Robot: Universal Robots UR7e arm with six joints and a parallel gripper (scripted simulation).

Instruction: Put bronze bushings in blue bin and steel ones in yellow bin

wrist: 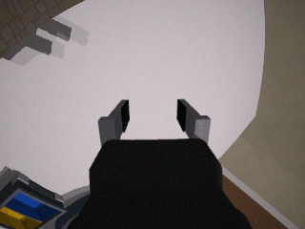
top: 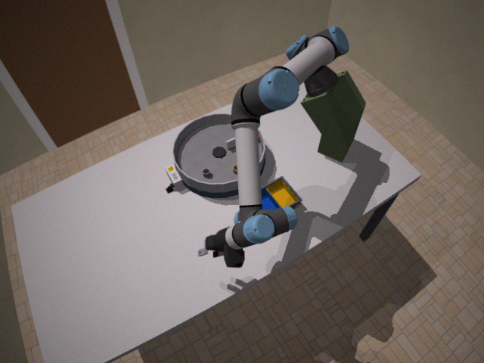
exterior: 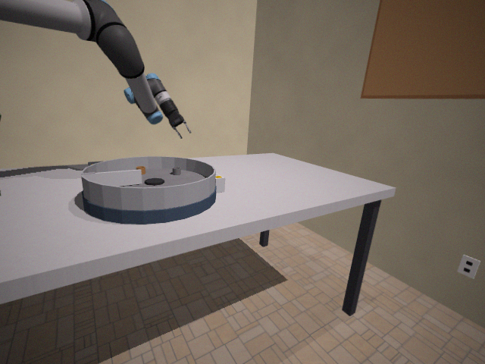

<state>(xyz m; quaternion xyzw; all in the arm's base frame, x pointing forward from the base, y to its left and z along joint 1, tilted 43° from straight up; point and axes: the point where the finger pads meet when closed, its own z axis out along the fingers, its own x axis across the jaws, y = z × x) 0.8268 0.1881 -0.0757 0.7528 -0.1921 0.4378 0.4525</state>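
Note:
A round grey turntable (top: 218,156) with a raised rim stands on the white table. On it ride a bronze bushing (top: 235,169) and a steel bushing (top: 206,172); both also show in the exterior view as the bronze bushing (exterior: 141,169) and the steel bushing (exterior: 176,171). My gripper (top: 206,252) hangs high above the table, away from the turntable, open and empty. In the wrist view its fingers stand wide with only table top between them. The blue bin (top: 268,200) and yellow bin (top: 284,192) sit side by side right of the turntable.
A dark hub (top: 218,151) sits at the turntable's centre and a fixed divider wall (exterior: 111,177) crosses part of it. A small white box (top: 172,178) with a yellow label is beside the rim. A green pedestal (top: 334,117) carries the arm's base.

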